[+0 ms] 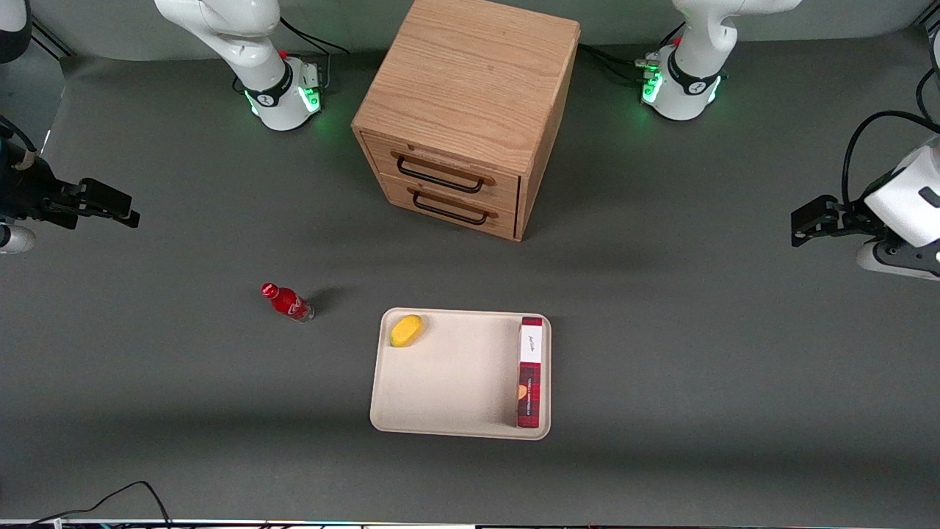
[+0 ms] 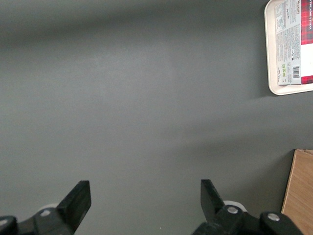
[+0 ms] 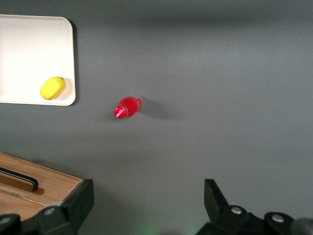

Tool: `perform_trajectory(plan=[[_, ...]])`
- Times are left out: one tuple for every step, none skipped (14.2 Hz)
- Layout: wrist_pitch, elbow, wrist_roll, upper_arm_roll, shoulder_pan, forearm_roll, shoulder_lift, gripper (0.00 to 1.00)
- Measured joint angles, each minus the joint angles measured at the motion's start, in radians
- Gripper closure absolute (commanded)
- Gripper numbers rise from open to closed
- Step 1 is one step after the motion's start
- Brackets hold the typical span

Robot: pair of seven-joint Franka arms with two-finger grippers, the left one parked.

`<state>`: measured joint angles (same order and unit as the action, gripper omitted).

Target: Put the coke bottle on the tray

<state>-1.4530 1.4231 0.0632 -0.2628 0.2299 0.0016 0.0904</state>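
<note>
Tray (image 1: 448, 389) is sitting nearest the front camera on the grey table (image 1: 698, 353), roughly mid-table. It's carrying a red-and-white box (image 1: 530, 371) lying flat along the edge toward the parked arm's end, and a yellow lemon-like fruit (image 1: 406, 330) in the corner toward the working arm's end, farther from the camera. Coke bottle (image 1: 287, 302) is standing on the bare table, near the tray toward the working arm's end, not touching it, a bit farther from the camera than the fruit. Wooden drawer cabinet (image 1: 466, 110) is sitting farther back, both drawers shut. Gripper (image 1: 110, 204) is hovering out at the working arm's end, well apart from the bottle, fingers (image 3: 73, 203) spread wide, holding nothing.
</note>
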Motion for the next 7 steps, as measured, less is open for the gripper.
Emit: perform_trajectory(plan=[[0.000, 0.000, 0.000, -0.001, 0.000, 0.000, 0.000, 0.00], [0.000, 0.000, 0.000, -0.002, 0.000, 0.000, 0.000, 0.00], [0.000, 0.000, 0.000, -0.004, 0.000, 0.000, 0.000, 0.00], [0.000, 0.000, 0.000, -0.006, -0.001, 0.000, -0.001, 0.00], [0.000, 0.000, 0.000, -0.007, -0.002, 0.000, -0.001, 0.00], [0.000, 0.000, 0.000, -0.007, -0.002, 0.000, -0.001, 0.00], [0.000, 0.000, 0.000, -0.007, -0.002, 0.000, -0.001, 0.00]])
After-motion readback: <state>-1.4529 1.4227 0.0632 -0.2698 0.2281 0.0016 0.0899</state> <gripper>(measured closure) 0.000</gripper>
